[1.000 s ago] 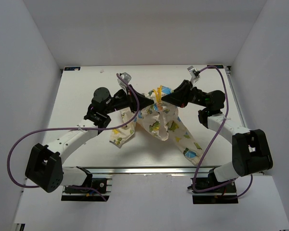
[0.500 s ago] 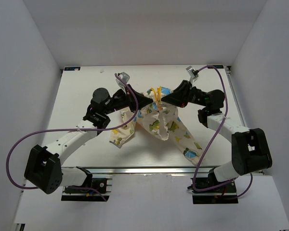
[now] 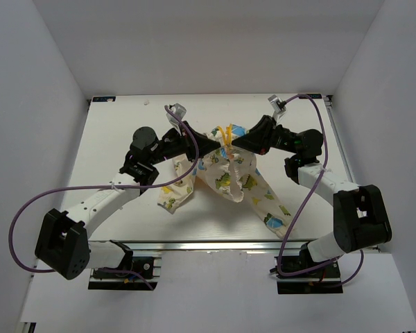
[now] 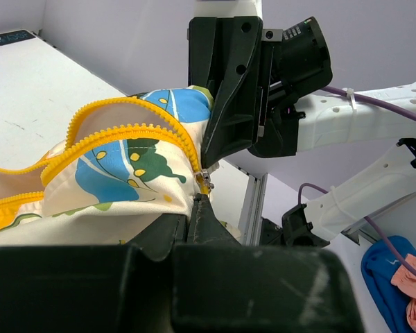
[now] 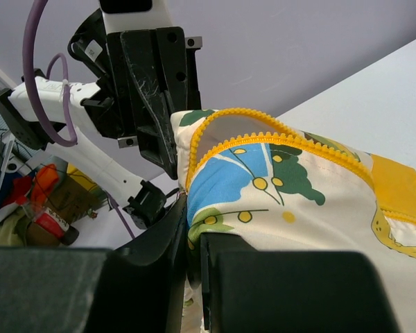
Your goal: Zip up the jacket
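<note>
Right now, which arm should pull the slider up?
Left, likely: the left end effector is shut on the zipper slider; the right end effector pinches jacket fabric beside it, anchoring.

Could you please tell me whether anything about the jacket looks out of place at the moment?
The jacket is not lying flat: it hangs bunched from the left pincer and right pincer, which pinch it close together, and its zipper gapes open in a loop. Nothing looks torn.
</note>
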Robot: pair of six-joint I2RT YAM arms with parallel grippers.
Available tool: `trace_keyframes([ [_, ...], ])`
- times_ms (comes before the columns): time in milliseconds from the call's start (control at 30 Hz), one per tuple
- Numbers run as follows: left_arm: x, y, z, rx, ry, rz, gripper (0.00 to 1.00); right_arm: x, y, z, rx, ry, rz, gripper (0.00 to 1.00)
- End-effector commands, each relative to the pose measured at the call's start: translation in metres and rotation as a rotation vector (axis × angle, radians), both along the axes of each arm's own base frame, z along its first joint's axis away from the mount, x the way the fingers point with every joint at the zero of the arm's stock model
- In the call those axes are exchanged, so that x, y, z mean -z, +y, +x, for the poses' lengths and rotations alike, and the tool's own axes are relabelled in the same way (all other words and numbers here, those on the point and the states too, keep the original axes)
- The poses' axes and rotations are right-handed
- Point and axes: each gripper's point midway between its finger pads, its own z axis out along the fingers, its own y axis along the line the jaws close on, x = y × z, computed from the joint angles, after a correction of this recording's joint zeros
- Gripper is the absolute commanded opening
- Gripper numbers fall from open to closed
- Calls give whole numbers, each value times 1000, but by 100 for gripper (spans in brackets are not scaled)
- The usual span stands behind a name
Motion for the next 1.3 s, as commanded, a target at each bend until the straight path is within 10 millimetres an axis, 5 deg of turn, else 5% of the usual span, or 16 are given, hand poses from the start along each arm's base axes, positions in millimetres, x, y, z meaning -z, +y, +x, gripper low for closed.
trace_keyframes([
  [0, -15, 2, -9, 26, -50, -30, 0, -34, -2, -5, 36, -188, 73, 0],
  [467, -8, -1, -10, 50, -29, -35, 0, -39, -3, -1, 79, -180, 86, 0],
  [1267, -32, 4, -10, 13, -88, -63, 0, -11, 1, -5, 86, -158, -36, 0],
])
